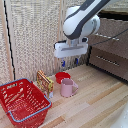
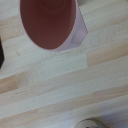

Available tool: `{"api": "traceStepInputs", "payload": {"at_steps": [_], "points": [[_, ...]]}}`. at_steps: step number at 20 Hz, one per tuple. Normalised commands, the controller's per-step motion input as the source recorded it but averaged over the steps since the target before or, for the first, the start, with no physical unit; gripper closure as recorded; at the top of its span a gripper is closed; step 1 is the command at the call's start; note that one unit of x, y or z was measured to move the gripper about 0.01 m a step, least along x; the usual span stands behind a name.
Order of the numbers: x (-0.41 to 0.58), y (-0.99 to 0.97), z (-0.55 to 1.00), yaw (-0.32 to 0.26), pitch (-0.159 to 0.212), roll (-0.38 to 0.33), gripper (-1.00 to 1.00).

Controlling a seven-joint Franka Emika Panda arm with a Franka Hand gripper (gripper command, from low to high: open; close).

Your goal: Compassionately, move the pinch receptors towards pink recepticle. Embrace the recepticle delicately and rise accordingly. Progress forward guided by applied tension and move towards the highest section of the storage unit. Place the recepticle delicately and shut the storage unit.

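The pale pink mug, the recepticle (image 1: 68, 88), stands upright on the light wooden table, handle toward the exterior view's right. Right behind it sits a flat red bowl (image 1: 62, 76). My gripper (image 1: 70, 63) hangs in the air above the bowl and mug, its two dark blue-tipped fingers (image 1: 62, 64) apart and holding nothing. In the wrist view the mug's open mouth (image 2: 50, 22) is seen from above, with none of the fingers clearly showing. The dark brown storage unit (image 1: 109, 47), with its silver bar handles, stands at the exterior view's right.
A red wire basket (image 1: 22, 102) sits at the exterior view's front left. A small patterned box (image 1: 45, 82) stands between basket and mug. A woven screen (image 1: 35, 35) closes off the back. In the wrist view a pale rectangular patch (image 2: 55, 67) marks the table.
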Motion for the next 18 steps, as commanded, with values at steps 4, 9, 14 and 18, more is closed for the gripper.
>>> {"api": "traceStepInputs", "payload": {"at_steps": [4,9,14,18], "points": [[-0.194,-0.02,-0.37,0.019,-0.045,-0.050,-1.00],[-0.024,-0.15,-0.24,0.114,-0.042,-0.044,-1.00],[-0.003,-0.16,-0.25,0.146,-0.012,-0.037,-1.00],[0.000,-0.16,-0.26,0.144,-0.033,-0.032,-1.00]]}}
